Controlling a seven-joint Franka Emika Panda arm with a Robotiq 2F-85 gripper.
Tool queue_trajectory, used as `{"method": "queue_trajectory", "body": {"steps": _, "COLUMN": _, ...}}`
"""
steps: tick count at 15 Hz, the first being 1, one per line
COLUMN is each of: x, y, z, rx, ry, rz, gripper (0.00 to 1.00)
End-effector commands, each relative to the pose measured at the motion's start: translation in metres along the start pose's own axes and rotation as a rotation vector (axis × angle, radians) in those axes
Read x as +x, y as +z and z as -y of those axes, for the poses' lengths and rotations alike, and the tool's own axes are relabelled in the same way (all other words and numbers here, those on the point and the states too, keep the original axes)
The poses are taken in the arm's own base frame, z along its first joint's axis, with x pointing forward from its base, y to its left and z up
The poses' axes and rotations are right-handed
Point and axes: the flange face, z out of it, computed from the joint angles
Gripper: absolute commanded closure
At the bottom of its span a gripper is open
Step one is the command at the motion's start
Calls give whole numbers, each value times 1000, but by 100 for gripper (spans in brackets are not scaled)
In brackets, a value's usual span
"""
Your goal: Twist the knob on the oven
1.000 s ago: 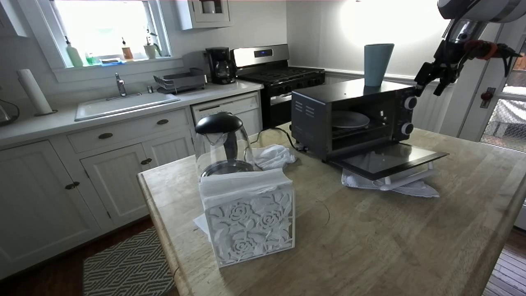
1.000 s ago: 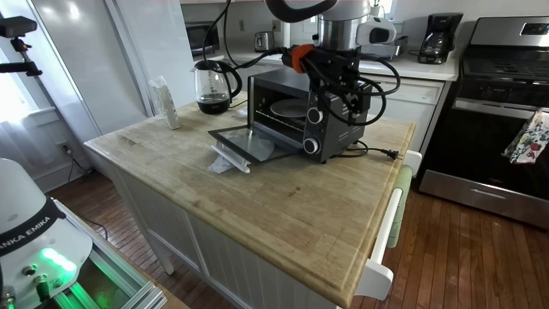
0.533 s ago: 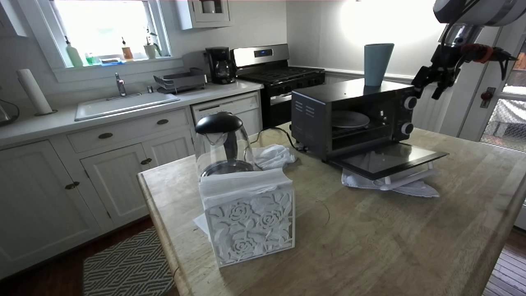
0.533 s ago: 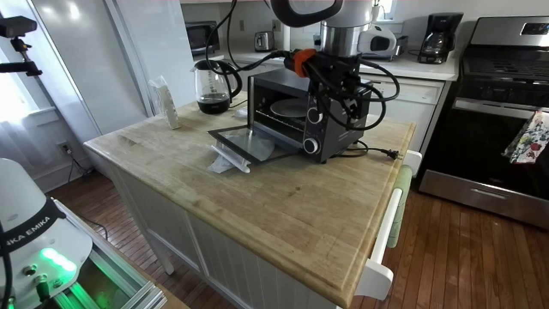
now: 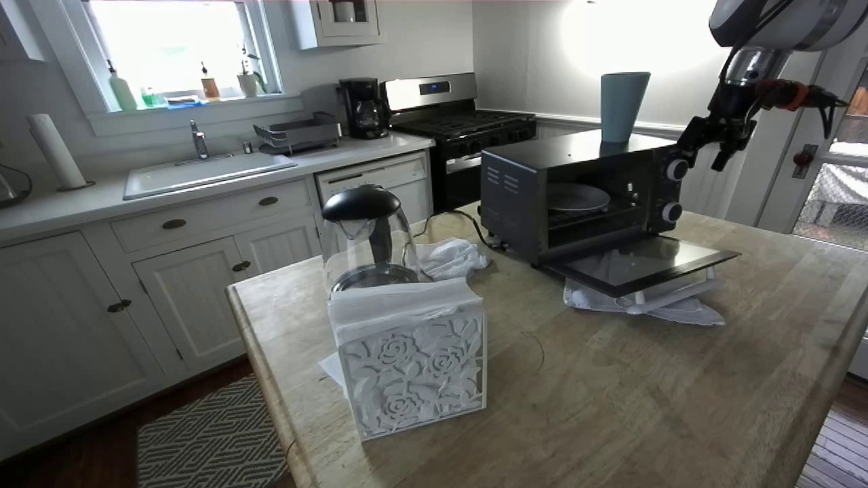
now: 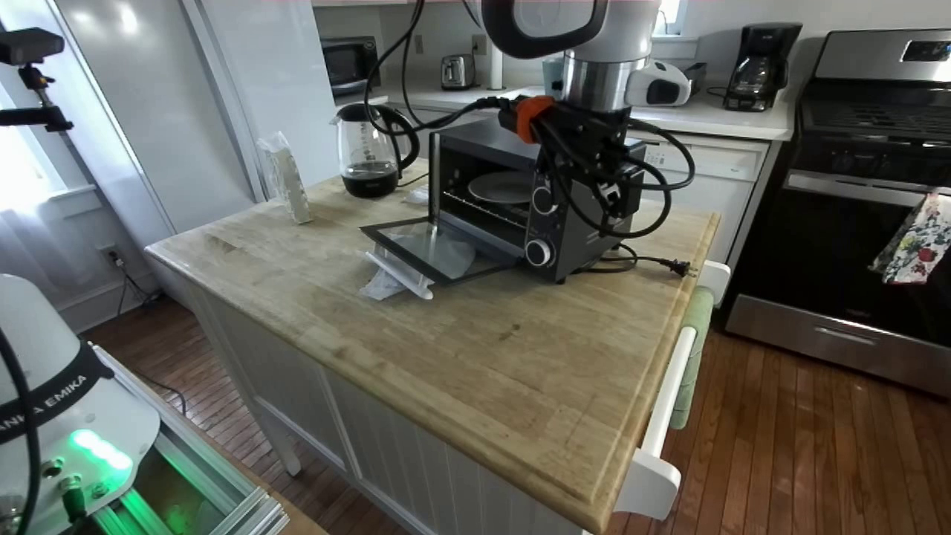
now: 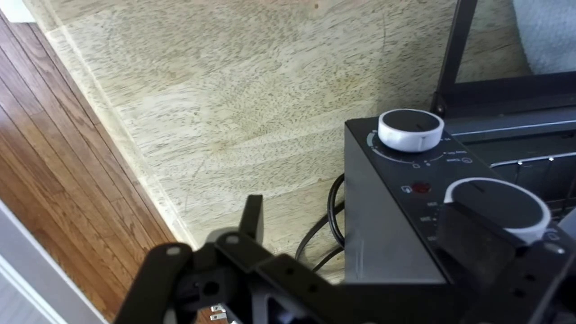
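Black two-finger gripper [image 5: 703, 163] hangs, fingers [image 7: 252, 218] spread apart, by the upper round black white-rimmed knob [image 7: 504, 202] of the boxy black toaster oven [image 5: 515, 207], which sits, dark-framed glass door [image 5: 644, 261] down, on the light-brown wooden table [image 5: 610, 379], finger-to-knob contact unclear.

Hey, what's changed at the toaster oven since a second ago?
In an exterior view, the arm moved slightly down and leftward, its open jaws still near the upper knob. Nothing was gripped or released. The toaster oven, its lowered door, plate inside and cup on top stayed put.
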Motion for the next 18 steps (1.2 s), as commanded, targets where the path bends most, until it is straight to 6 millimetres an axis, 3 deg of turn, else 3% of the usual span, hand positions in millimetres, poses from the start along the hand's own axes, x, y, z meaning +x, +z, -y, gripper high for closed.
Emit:
{"method": "queue_trajectory", "body": {"steps": 1, "x": 9, "y": 6, "z": -1, "rx": 1, "ry": 21, "rz": 25, "gripper": 0}}
{"method": "queue_trajectory", "body": {"steps": 6, "x": 9, "y": 5, "z": -3, "rx": 4, "ry": 24, "rz": 18, "gripper": 0}}
{"method": "queue_trajectory", "body": {"steps": 14, "x": 0, "y": -33, "z": -22, "rx": -8, "ry": 44, "rz": -33, "gripper": 0}}
{"method": "queue_trajectory", "body": {"steps": 18, "x": -32, "y": -49, "z": -23, "rx": -43, "ry": 30, "rz": -20, "gripper": 0}}
